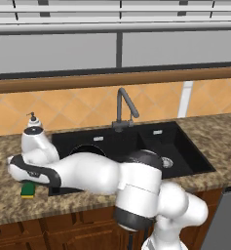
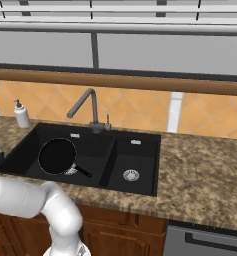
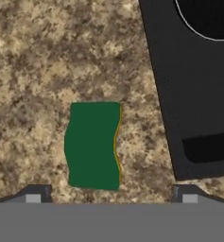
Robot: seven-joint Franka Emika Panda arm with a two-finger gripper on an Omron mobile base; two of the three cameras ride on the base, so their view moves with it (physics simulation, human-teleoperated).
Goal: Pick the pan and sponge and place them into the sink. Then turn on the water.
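The tool [image 3: 111, 196] stood wide, holding nothing, poised straight above the sponge [image 3: 93, 145], whose green top lay between the two fingertips [image 3: 35, 194] in the hand view, apart from both. The sponge rested flat on the bench [image 3: 47, 56], just beside the sink [image 3: 193, 94], whose rim ran off toward 11 to 12 o'clock in that view. The pan [image 2: 58, 156] already sat in the large basin, its handle pointing toward 4 o'clock in the right base view. The faucet [image 2: 85, 107] showed no water. My judgement: the sponge sat a little toward the 9 o'clock fingertip, so a straight descent could clip its edge and push it aside; being soft, it might also squash and slip out during the carry.
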